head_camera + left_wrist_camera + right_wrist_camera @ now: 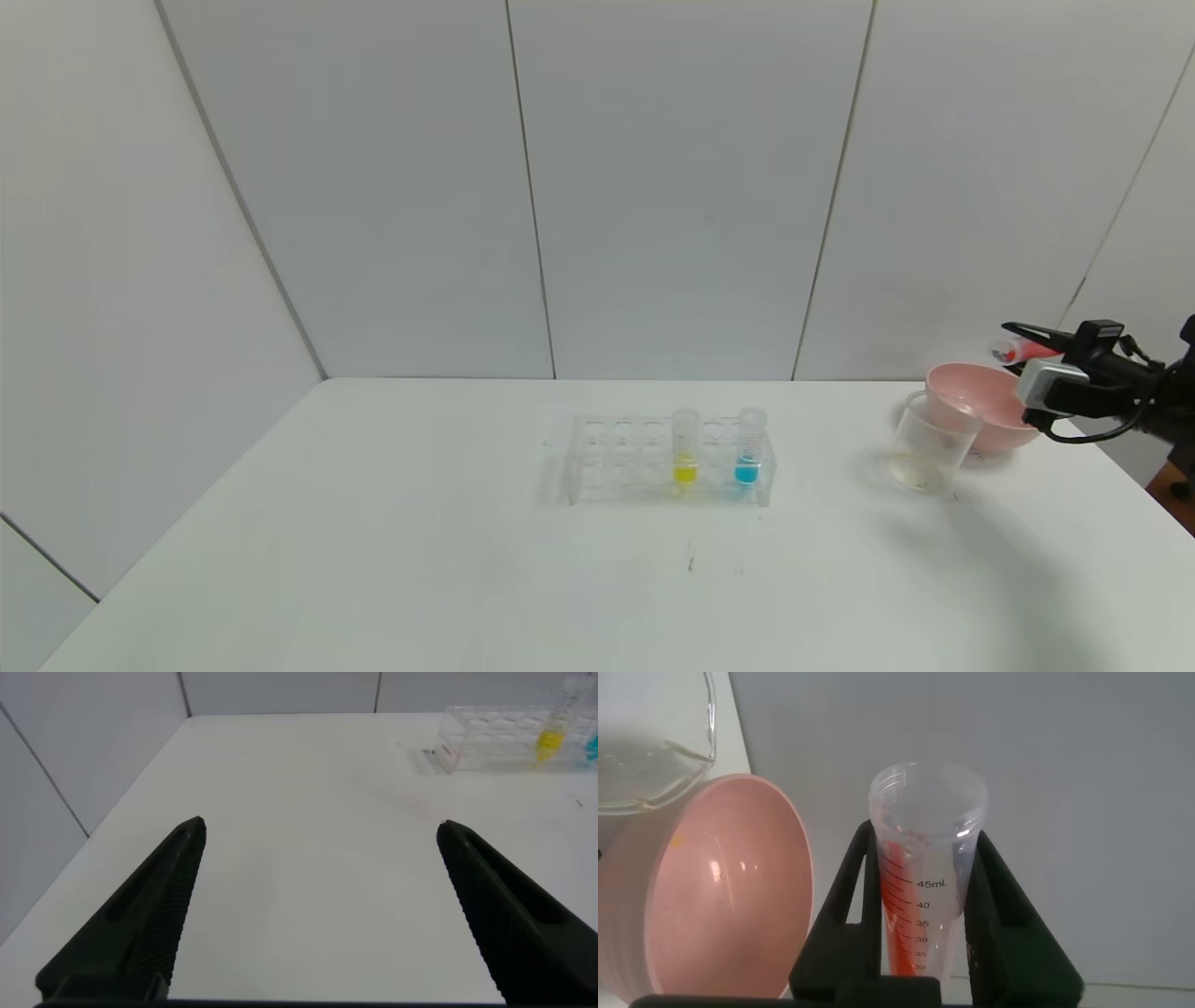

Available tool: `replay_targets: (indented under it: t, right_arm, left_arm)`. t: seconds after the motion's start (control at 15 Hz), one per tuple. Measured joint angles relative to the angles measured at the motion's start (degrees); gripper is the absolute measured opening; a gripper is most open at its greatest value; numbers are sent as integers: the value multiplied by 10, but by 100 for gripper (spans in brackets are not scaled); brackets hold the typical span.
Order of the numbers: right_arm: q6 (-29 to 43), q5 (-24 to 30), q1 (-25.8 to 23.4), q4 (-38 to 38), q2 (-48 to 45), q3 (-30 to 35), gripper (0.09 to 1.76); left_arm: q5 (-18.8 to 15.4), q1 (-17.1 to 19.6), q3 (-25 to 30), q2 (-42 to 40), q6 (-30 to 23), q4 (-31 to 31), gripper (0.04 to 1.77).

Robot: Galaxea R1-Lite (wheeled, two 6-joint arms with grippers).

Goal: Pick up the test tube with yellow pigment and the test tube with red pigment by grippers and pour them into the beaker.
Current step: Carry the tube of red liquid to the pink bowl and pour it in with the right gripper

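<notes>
My right gripper (pixel 1018 338) is shut on the test tube with red pigment (pixel 1016 352) and holds it lying nearly level above the pink bowl, mouth toward the beaker. In the right wrist view the tube (pixel 926 868) sits between the fingers (pixel 848 891), red-orange liquid running along its wall. The beaker (pixel 929 445) stands in front of the bowl, near the tube's mouth; its rim shows in the right wrist view (pixel 663 761). The test tube with yellow pigment (pixel 685 446) stands upright in the clear rack (pixel 616 459); it also shows in the left wrist view (pixel 553 728). My left gripper (pixel 320 835) is open over bare table, out of the head view.
A pink bowl (pixel 980 406) stands behind the beaker at the right; it shows in the right wrist view (pixel 719 896). A tube with blue liquid (pixel 749 448) stands in the rack to the right of the yellow one. White wall panels close the table's far side.
</notes>
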State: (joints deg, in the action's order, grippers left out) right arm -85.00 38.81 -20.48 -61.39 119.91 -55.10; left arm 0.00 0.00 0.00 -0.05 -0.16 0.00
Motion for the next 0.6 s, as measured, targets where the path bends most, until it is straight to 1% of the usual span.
replay_targets:
  t: [0.27, 0.4, 0.6]
  right_arm:
    - [-33, -29, 8, 1, 0, 0, 57]
    - [-50, -31, 10, 0, 0, 0, 57]
    - [-52, -32, 22, -4, -1, 1, 57]
  left_arm:
    - [0, 0, 0, 0, 0, 0, 176]
    - [0, 0, 0, 0, 0, 0, 176]
    - [0, 0, 0, 0, 0, 0, 176]
